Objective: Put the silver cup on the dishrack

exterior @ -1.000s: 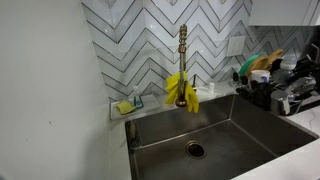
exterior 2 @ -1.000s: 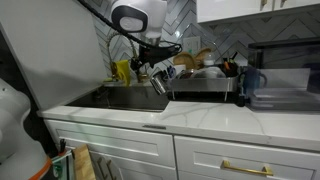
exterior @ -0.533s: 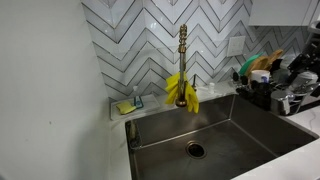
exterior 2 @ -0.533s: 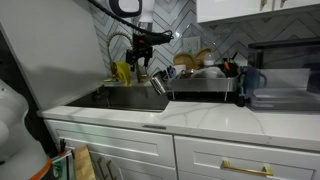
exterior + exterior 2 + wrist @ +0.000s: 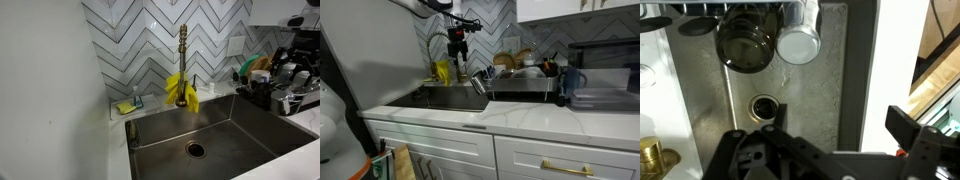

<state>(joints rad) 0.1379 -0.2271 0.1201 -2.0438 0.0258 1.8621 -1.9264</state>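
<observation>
The fingers (image 5: pixel 922 135) are spread wide with nothing between them, and in an exterior view they hang high above the steel sink (image 5: pixel 438 98), well clear of everything below. The silver cup (image 5: pixel 798 38) sits at the end of the dishrack (image 5: pixel 528 90) that borders the basin, just beside a dark round glass (image 5: pixel 745 42) - seen from the wrist, both jut out over the sink floor above the drain (image 5: pixel 763 106). Yellow gloves (image 5: pixel 181 90) drape over the faucet (image 5: pixel 183 45).
</observation>
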